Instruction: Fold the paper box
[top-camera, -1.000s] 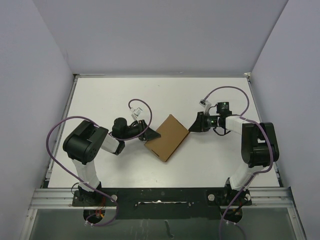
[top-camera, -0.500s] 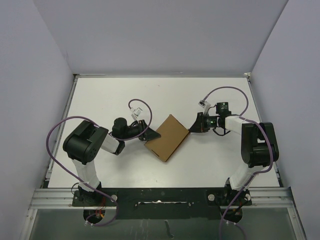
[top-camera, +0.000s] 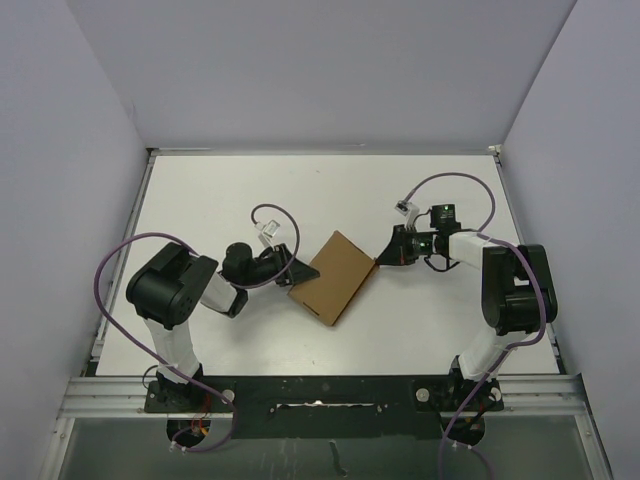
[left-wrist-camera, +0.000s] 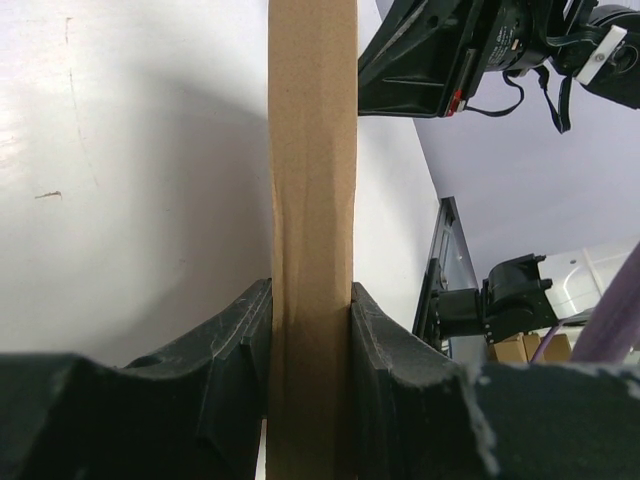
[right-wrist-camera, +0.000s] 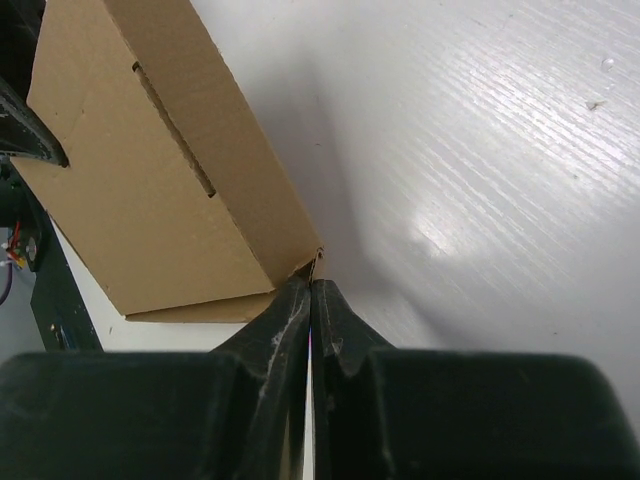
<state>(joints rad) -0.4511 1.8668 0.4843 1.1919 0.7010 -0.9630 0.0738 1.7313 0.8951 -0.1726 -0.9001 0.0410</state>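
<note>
The paper box (top-camera: 335, 277) is a flat brown cardboard mailer, folded shut, held askew above the middle of the white table. My left gripper (top-camera: 298, 272) is shut on the box's left edge. In the left wrist view the cardboard edge (left-wrist-camera: 312, 180) stands between both fingers (left-wrist-camera: 240, 330) of the gripper (left-wrist-camera: 311, 300). My right gripper (top-camera: 380, 258) is at the box's right corner. In the right wrist view it (right-wrist-camera: 312, 285) is shut, with its tips touching the corner of the box (right-wrist-camera: 150, 170), whose side shows slots.
The white table (top-camera: 440, 330) has walls on three sides. The arm bases and a metal rail (top-camera: 320, 385) run along the near edge. Purple cables (top-camera: 460, 182) loop from both arms above the table.
My left wrist has shifted a little left and down, still holding the box edge. The box has barely moved. The right gripper stays at the box's corner.
</note>
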